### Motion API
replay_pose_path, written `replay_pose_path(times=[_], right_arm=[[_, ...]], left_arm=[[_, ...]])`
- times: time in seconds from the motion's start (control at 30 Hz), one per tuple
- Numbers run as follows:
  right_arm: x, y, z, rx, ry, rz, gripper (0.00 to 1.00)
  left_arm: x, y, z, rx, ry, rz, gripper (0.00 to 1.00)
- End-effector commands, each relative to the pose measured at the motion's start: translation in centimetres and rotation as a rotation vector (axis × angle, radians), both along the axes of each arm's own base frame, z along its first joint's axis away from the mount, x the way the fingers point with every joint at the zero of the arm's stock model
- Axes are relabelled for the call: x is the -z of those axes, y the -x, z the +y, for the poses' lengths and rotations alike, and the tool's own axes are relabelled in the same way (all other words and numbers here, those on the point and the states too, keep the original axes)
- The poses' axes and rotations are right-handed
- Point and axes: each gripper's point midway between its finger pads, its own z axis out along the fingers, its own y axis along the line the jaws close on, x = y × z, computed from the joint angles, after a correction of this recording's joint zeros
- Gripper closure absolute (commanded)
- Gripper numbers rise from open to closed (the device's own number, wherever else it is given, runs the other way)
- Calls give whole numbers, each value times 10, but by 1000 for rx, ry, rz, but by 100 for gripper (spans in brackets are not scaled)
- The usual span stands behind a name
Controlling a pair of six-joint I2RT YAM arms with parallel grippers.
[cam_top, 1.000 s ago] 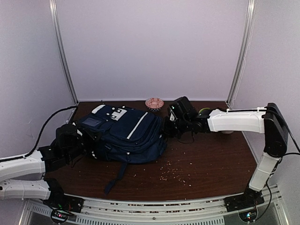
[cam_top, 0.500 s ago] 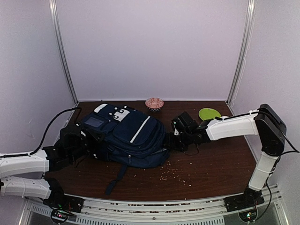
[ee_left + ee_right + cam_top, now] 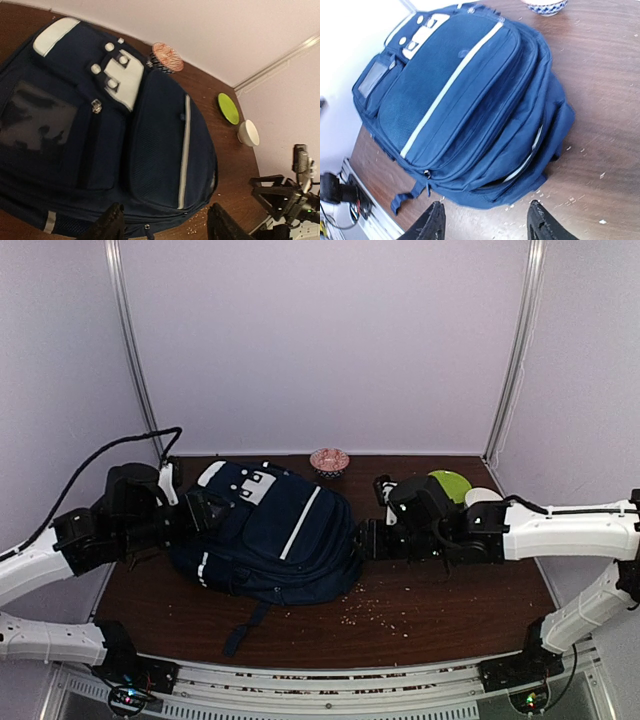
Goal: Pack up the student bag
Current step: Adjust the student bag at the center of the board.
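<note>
Fabric of the student bag fills the middle of the dark wooden table. The navy backpack lies flat on its back with its front panel and white stripes upward. Its top, with the white buckle patches, points toward the far left, and a dark strap trails off its near edge toward the arm bases. The zip along the bag's right side appears partly open, but what it already holds, if anything, cannot be told. A pale strip along the lower side seam in the right wrist view may be lining or trim. The left gripper sits at the bag's top left corner and the right gripper at its right flank. Each wrist view shows that gripper's two fingers spread apart with nothing between them, and whether either touches the cloth is unclear from above. Flanking the bag this way looks like preparation for one arm to steady it while the other works a zip, so packing seems barely begun. At the far edge stands a small patterned bowl, whose pink speckled top could be contents or a cover. Behind the right arm lie a bare lime-green plate and, just beside it, a white cup that looks empty. Pale crumbs dot the wood near the bag's near right corner.
</note>
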Motion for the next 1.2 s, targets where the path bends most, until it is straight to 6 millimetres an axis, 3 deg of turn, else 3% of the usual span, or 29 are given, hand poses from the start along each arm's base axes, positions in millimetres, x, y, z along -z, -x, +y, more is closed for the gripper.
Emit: replay_pose_path(times=[0.0, 0.03, 0.13, 0.33, 0.57, 0.9, 1.17], right_arm=[[18, 5, -11, 91, -7, -50, 45], [20, 7, -10, 87, -52, -47, 45], [20, 12, -3, 35, -94, -23, 45], [48, 27, 9, -10, -122, 97, 44], [63, 29, 16, 52, -277, 214, 45], [66, 27, -13, 109, -269, 191, 45], [63, 20, 3, 86, -292, 203, 45]], left_arm=[[-29, 25, -3, 187, -332, -134, 2], [-35, 28, -12, 252, -412, -169, 2], [-26, 42, -36, 416, -581, -207, 3], [32, 59, -78, 667, -891, -178, 5], [75, 58, -111, 798, -1105, -194, 5], [114, 40, -84, 709, -1272, -97, 2], [126, 14, -71, 652, -1320, -61, 2]])
